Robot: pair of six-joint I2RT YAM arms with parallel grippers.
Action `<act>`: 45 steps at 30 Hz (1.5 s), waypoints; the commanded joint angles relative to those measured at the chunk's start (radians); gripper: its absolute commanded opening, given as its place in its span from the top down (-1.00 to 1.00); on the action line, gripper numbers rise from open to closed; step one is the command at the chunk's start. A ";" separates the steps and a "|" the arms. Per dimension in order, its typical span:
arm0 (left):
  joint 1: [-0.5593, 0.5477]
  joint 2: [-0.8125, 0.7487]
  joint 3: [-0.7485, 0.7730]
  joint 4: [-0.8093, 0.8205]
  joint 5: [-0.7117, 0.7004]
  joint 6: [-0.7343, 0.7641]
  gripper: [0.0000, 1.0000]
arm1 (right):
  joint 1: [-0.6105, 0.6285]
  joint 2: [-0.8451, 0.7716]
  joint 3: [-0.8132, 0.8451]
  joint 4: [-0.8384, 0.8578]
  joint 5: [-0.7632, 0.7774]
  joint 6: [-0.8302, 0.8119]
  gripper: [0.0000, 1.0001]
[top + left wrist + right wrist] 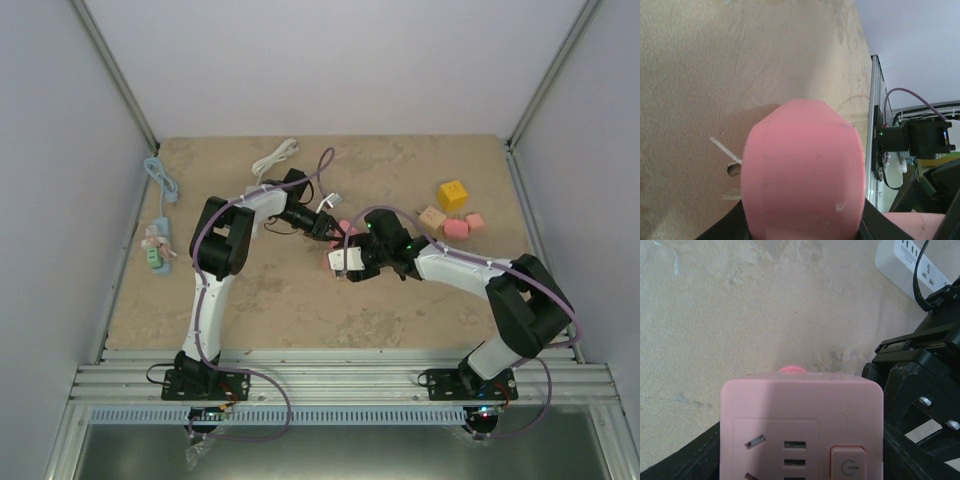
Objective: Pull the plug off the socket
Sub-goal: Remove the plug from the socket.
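My left gripper point(335, 228) is shut on the pink plug point(346, 229) at the table's middle. In the left wrist view the plug point(802, 170) fills the space between the jaws, and bare metal prongs point(733, 170) stick out at its left, clear of any socket. My right gripper point(352, 262) is shut on the pink socket cube point(340, 260), just in front of the plug. In the right wrist view the socket cube point(802, 425) shows empty slots and a power button point(849, 466) on its face. A small pink bump point(792, 369) shows behind its top edge.
A yellow cube point(453, 194), a tan cube point(431, 217) and two pink cubes point(457, 228) lie at the right. A white cable point(275, 158) lies at the back. A pale blue-green power strip point(155, 245) lies by the left wall. A white power strip point(920, 260) lies near my left gripper.
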 commanded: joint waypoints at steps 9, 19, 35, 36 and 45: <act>0.018 0.051 -0.012 -0.028 -0.161 0.013 1.00 | -0.048 -0.044 -0.004 -0.038 -0.064 -0.068 0.67; 0.018 0.052 -0.010 -0.030 -0.160 0.013 1.00 | -0.038 -0.040 -0.026 -0.051 -0.094 -0.108 0.67; 0.022 0.052 -0.012 -0.030 -0.151 0.016 1.00 | -0.113 -0.037 0.023 -0.067 -0.172 -0.007 0.69; 0.022 0.053 -0.012 -0.030 -0.151 0.017 1.00 | -0.117 -0.038 0.022 -0.069 -0.177 -0.012 0.69; 0.022 0.052 -0.012 -0.029 -0.151 0.016 1.00 | -0.110 -0.040 0.062 -0.128 -0.183 -0.017 0.69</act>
